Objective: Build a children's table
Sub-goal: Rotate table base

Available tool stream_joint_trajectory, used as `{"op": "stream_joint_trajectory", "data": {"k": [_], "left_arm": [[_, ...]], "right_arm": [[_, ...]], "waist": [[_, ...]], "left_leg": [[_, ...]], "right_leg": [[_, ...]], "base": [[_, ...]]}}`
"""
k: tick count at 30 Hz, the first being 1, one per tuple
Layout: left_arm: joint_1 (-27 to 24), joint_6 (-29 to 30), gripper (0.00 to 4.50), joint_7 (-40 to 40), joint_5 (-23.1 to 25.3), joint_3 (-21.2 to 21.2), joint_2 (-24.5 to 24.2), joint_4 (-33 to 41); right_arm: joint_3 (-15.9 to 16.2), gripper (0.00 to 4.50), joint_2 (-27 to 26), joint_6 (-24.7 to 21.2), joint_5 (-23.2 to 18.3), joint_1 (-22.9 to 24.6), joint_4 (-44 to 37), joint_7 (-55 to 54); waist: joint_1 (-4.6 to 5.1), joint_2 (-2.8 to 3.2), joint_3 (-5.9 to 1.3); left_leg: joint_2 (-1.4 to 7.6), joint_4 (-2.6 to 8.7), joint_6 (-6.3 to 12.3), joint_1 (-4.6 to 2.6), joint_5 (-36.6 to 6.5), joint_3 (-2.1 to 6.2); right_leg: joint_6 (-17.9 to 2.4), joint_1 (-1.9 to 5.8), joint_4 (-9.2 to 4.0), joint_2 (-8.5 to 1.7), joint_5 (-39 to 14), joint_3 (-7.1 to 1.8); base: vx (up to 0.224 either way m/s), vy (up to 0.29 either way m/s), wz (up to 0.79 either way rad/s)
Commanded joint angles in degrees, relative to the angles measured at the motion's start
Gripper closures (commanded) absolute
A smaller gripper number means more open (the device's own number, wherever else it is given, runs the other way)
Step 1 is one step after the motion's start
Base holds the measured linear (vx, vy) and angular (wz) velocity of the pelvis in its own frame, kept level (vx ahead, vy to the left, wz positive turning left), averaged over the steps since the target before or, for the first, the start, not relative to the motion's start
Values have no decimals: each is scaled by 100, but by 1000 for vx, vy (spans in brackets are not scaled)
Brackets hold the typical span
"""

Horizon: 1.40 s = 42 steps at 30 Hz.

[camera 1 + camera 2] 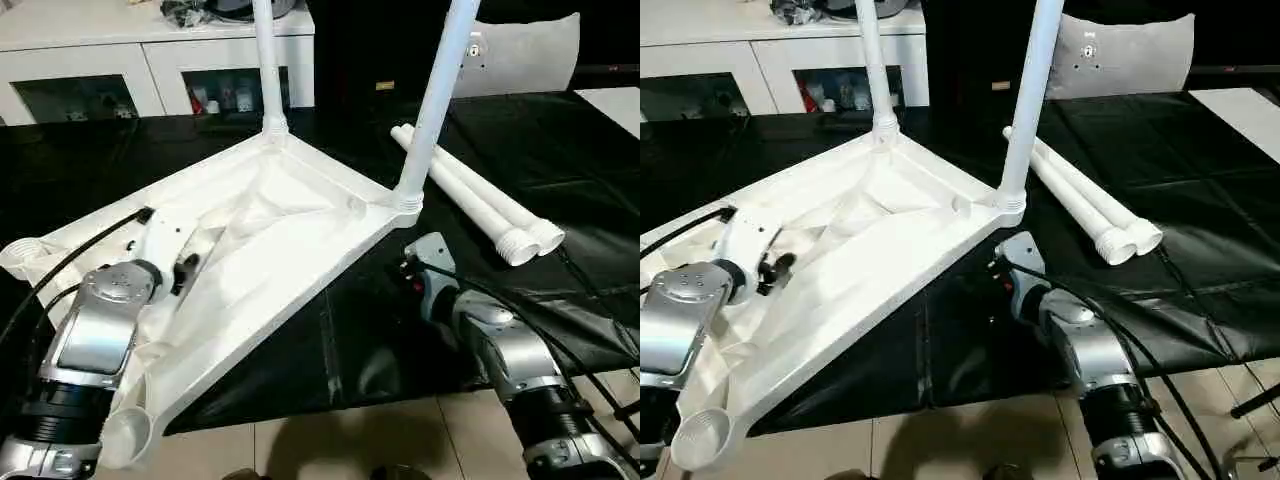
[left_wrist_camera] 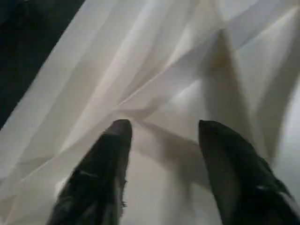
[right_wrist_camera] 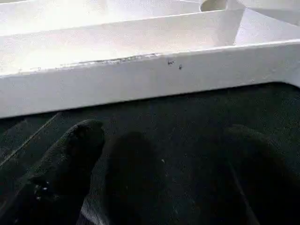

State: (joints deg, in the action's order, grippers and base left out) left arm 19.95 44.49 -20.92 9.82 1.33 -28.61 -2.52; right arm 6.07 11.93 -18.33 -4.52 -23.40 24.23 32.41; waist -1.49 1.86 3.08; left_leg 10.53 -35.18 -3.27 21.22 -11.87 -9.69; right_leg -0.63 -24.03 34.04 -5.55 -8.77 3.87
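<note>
**2 legs up, 2 legs still lying loose**

Your table top [image 1: 300,215] lies upside down on the black worktop [image 1: 560,180], ribbed underside facing up. 2 legs stand upright in its 2 far corner sockets: the far leg [image 1: 266,60] and the near-right leg [image 1: 432,110]. The other 2 loose legs [image 1: 480,205] lie side by side on the worktop, just beside the near-right leg's socket, threaded ends pointing toward you. The empty near socket [image 1: 125,435] sits at the corner closest to you, and another empty socket [image 1: 22,252] shows at the left corner.

Your left gripper [image 2: 161,140] hangs over the ribbed underside, its jaws part open with nothing between them; the fingertips [image 2: 119,133] point at the white ribs. Your right gripper [image 3: 164,159] is low over the black worktop, near the top's side rim [image 3: 140,79] but apart from it, with its jaws spread wide and empty.

A white cabinet [image 1: 150,50] stands beyond the worktop.
</note>
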Motion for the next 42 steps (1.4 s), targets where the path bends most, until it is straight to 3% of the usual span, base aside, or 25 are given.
{"op": "stream_joint_trajectory", "data": {"k": [1, 3, 6, 8, 12, 15, 16, 18, 19, 21, 25, 26, 27, 29, 30, 31, 33, 35, 36, 38, 42], "left_arm": [[-12, 49, 228, -162, 61, 16, -171, -99], [-70, 58, 254, -455, 0, 229, -271, -78], [-195, 62, 265, -1056, -108, 702, -445, 61], [-248, 70, 303, -1318, -206, 871, -497, 174], [-314, -65, 312, -1859, -434, 1173, -601, 429], [-373, -663, 347, -2585, -738, 1477, -658, 673], [-386, -772, 347, -2830, -845, 1569, -663, 748], [-393, -1111, 350, -3219, -1020, 1714, -599, 772], [-393, -1138, 379, -3249, -1034, 1726, -592, 772], [-284, -1431, 388, -3397, -1069, 1887, -405, 615], [-57, -1654, 433, -3331, -996, 2028, -97, 300], [71, -1796, 436, -3214, -928, 2061, 72, 105], [322, -2029, 441, -2912, -811, 2017, 352, -327], [774, -2458, 446, -2342, -605, 1911, 771, -1128], [977, -2632, 446, -2081, -521, 1856, 928, -1484], [977, -2632, 446, -2081, -521, 1856, 928, -1484], [1253, -2898, 446, -1725, -390, 1796, 1074, -2006], [1484, -3140, 446, -1373, -198, 1803, 1115, -2496], [1599, -3262, 446, -1169, -77, 1834, 1113, -2774], [1652, -3344, 446, -1036, 1, 1864, 1093, -2932], [1754, -3732, 446, -828, 87, 1799, 1132, -3434]], "right_arm": [[50, 0, -109, -34, 95, -314, 306, -158], [80, 0, -196, -12, 131, -488, 548, -236], [102, 0, -339, 78, 149, -735, 956, -309], [74, 0, -409, 105, 138, -844, 1134, -362], [37, 0, -532, 196, 181, -1074, 1493, -480], [60, 0, -610, 266, 220, -1219, 1672, -504], [69, 0, -628, 315, 225, -1277, 1763, -506], [73, 0, -650, 386, 220, -1343, 1855, -495], [73, 0, -652, 393, 220, -1348, 1863, -494], [65, 0, -653, 445, 224, -1398, 1949, -484], [55, 0, -643, 516, 258, -1436, 2038, -470], [55, 0, -629, 538, 275, -1442, 2048, -472], [34, 0, -598, 551, 279, -1446, 2030, -488], [-22, 0, -536, 577, 281, -1439, 1980, -522], [-57, 0, -506, 592, 281, -1428, 1946, -543], [-57, 0, -506, 592, 281, -1428, 1946, -543], [-117, 0, -456, 623, 299, -1401, 1888, -569], [-178, 0, -397, 601, 271, -1346, 1771, -582], [-216, 0, -343, 581, 253, -1290, 1654, -602], [-246, 0, -299, 561, 241, -1244, 1555, -616], [-350, 0, -225, 520, 206, -1174, 1367, -668]], "waist": [[3, -6, -378], [-1, -3, -368], [-37, 21, -380], [-37, 20, -379], [-29, 22, -366], [-26, 15, -360], [-21, 54, -356], [1, 23, -355], [5, 21, -359], [31, 6, -362], [84, -14, -379], [104, -10, -379], [119, -19, -364], [90, -13, -414], [110, -37, -388], [98, -17, -392], [114, -34, -401], [118, -34, -402], [104, 22, -413], [90, 5, -435], [85, 22, -436]], "left_leg": [[138, 491, 161, -2, -1266, 64], [149, 485, 120, -45, -1353, 47], [167, 498, 81, -53, -1299, 48], [179, 505, 59, -46, -1242, 39], [171, 517, -8, -54, -1307, 38], [168, 527, -41, -59, -1479, 46], [169, 528, -60, -60, -1519, 48], [164, 533, -84, -46, -1485, 44], [165, 532, -77, -45, -1497, 42], [166, 527, -78, -45, -1488, 34], [158, 498, -21, -40, -1358, 17], [158, 505, 4, -1, -1267, 27], [133, 491, 38, -26, -1281, -2], [137, 456, 37, -36, -1143, -2], [121, 472, 92, 0, -1135, -3], [113, 467, 96, -6, -1166, 7], [113, 460, 84, 13, -1185, 12], [100, 451, 122, -9, -1285, 11], [125, 453, 127, -35, -1287, 15], [146, 462, 140, 7, -1121, 35], [132, 453, 151, -11, -1126, 25]], "right_leg": [[-1038, 286, -384, -205, -1917, -172], [-1076, 251, -402, -206, -1967, -188], [-1135, 254, -379, -217, -1827, -197], [-1208, 261, -356, -200, -1615, -201], [-1283, 281, -336, -207, -1557, -203], [-1200, 279, -372, -233, -1860, -209], [-1194, 275, -371, -233, -1880, -213], [-1194, 283, -362, -216, -1795, -211], [-1192, 289, -369, -225, -1803, -214], [-1209, 294, -356, -223, -1807, -216], [-1222, 315, -359, -226, -1753, -220], [-1216, 339, -350, -222, -1696, -212], [-1186, 305, -399, -193, -1785, -208], [-1209, 347, -361, -210, -1574, -219], [-1184, 346, -385, -184, -1585, -200], [-1137, 355, -395, -182, -1687, -187], [-1044, 376, -403, -204, -1861, -185], [-896, 340, -460, -179, -2158, -167], [-959, 323, -466, -197, -2045, -178], [-1117, 364, -387, -202, -1579, -176], [-1148, 365, -397, -185, -1517, -166]], "base": [[0, 0, 0], [0, 0, 0], [0, 0, 0], [0, 0, 0], [0, 0, 0], [0, 0, 0], [0, 0, 0], [0, 0, 0], [0, 0, 0], [0, 0, 0], [0, 0, 0], [0, 0, 0], [0, 0, 0], [0, 0, 0], [0, 0, 0], [0, 0, 0], [0, 0, 0], [0, 0, 0], [0, 0, 0], [0, 0, 0], [0, 0, 0]]}}
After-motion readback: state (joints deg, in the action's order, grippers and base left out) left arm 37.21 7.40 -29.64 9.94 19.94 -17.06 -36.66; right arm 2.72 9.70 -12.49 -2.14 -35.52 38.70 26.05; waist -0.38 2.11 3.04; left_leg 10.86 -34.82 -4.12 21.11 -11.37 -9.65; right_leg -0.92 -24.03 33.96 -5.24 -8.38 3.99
